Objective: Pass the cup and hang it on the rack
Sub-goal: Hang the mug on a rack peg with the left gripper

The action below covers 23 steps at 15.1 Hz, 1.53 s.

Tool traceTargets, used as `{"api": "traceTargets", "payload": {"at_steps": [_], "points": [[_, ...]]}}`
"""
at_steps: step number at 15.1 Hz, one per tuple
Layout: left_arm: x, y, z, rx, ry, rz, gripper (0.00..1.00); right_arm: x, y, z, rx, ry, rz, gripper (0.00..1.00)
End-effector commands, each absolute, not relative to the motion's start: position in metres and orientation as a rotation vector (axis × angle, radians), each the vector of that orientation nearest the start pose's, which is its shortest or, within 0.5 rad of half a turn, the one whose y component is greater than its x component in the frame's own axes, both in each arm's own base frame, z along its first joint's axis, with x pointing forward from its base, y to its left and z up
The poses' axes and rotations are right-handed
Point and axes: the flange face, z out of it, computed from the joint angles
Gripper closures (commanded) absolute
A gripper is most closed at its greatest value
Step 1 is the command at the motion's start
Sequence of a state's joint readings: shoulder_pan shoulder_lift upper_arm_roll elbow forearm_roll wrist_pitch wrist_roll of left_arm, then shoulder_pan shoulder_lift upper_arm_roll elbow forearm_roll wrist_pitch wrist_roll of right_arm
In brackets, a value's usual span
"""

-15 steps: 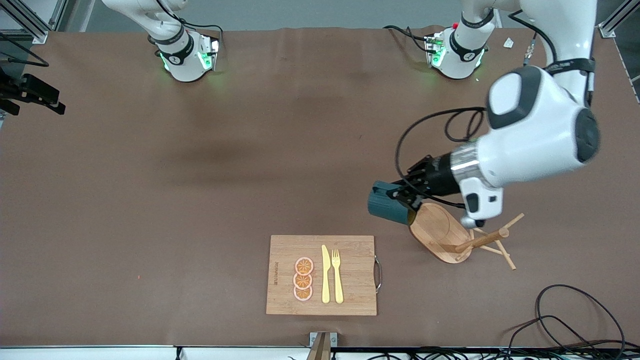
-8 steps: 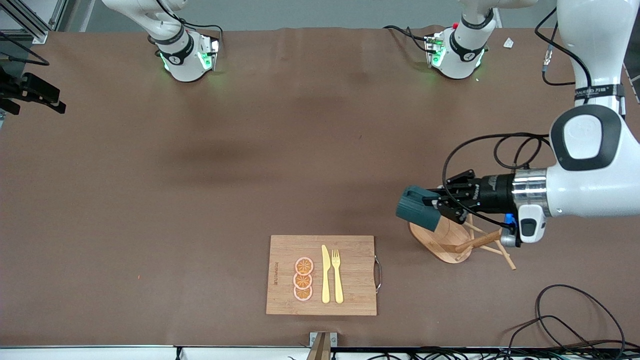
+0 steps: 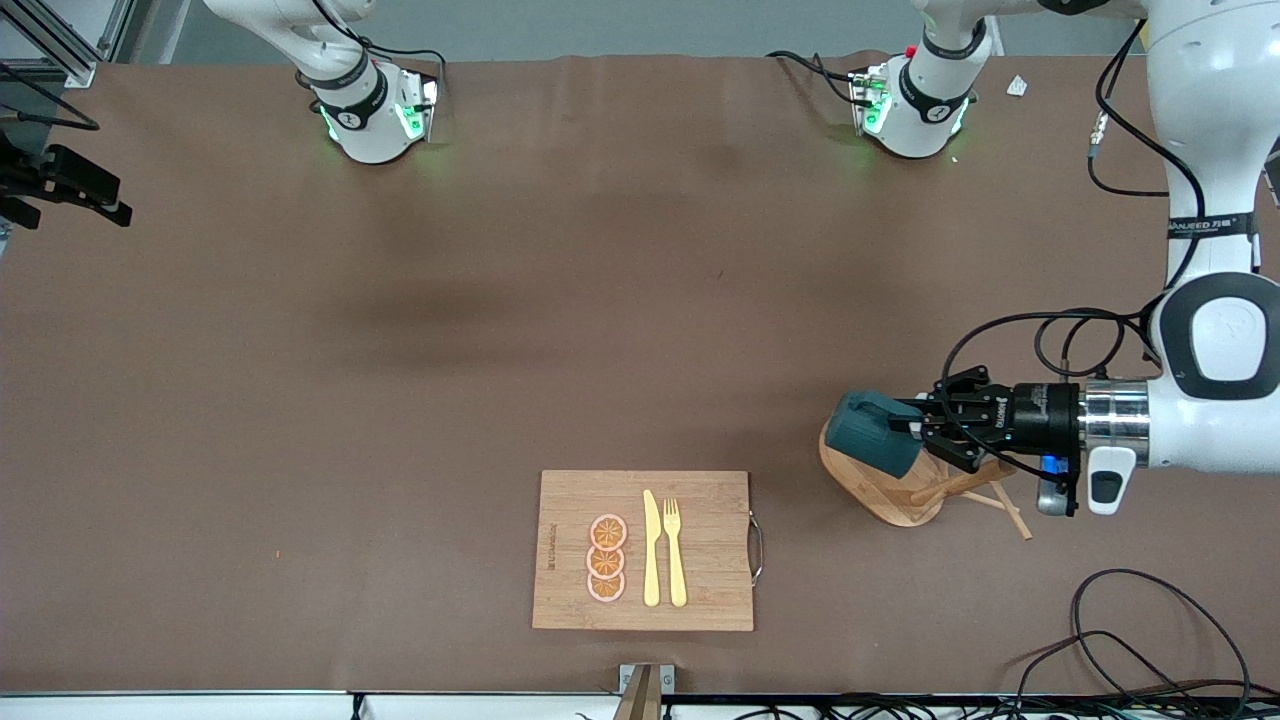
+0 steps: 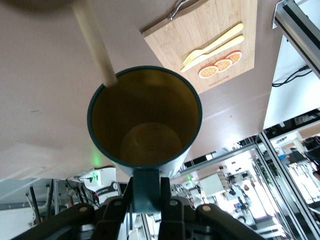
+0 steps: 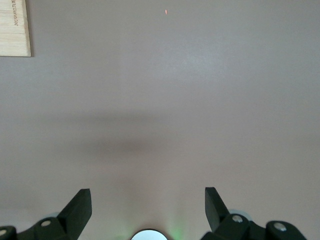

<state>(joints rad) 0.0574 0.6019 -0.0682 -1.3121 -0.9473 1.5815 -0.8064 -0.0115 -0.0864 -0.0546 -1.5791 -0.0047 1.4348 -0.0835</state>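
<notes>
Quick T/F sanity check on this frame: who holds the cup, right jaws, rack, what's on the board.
1. The left gripper holds the cup by its handle. True.
2. The cup already hangs on the rack. False: it is held over the rack's base, with one peg at its rim.
3. The right gripper has its jaws shut. False: open, over bare table.
4. The cutting board carries orange slices, a knife and a fork. True.

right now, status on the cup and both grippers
Left gripper shut on the cup by its handle, over the rack. One peg at the cup's rim. Right gripper open, waiting over bare table.
</notes>
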Motion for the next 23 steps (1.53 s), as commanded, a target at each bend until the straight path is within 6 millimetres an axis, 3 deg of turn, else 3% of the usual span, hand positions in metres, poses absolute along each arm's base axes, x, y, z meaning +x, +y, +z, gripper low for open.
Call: {"api": "traceTargets", "payload": {"at_steps": [1, 8, 23], "points": [[0.699, -0.077, 0.415, 1.938, 1.039, -0.837, 1.00, 0.504, -0.037, 0.661, -3.134, -0.041, 0.081, 0.00], [0.703, -0.034, 0.398, 1.889, 1.088, -0.830, 1.00, 0.503, -0.036, 0.661, -3.134, -0.043, 0.084, 0.00], [0.711, -0.005, 0.370, 1.763, 1.148, -0.857, 0.97, 0.503, -0.034, 0.661, -3.134, -0.048, 0.084, 0.00]]}}
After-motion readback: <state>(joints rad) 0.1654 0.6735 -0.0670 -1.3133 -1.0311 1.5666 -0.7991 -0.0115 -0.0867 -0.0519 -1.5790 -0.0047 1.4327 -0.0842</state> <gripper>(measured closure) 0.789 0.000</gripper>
